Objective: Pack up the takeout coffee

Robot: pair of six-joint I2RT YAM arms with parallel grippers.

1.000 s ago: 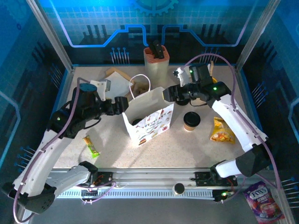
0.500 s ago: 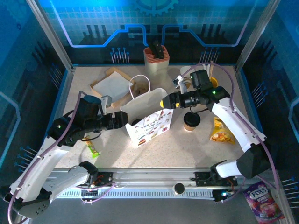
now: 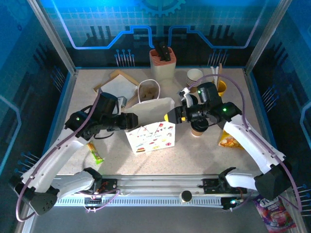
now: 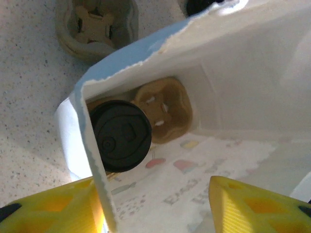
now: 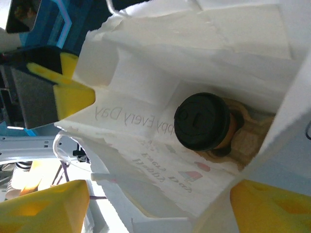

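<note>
Takeout coffee (image 3: 199,125) — tan cup, black lid

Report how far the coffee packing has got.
Done: one lidded cup sits in the cardboard carrier inside the paper bag. In hand: no cup is gripped; the left gripper and right gripper, both open, sit at opposite sides of the bag's mouth. Left: a second lidded cup stands on the table right of the bag, and the carrier slot beside the packed cup is empty.
</note>
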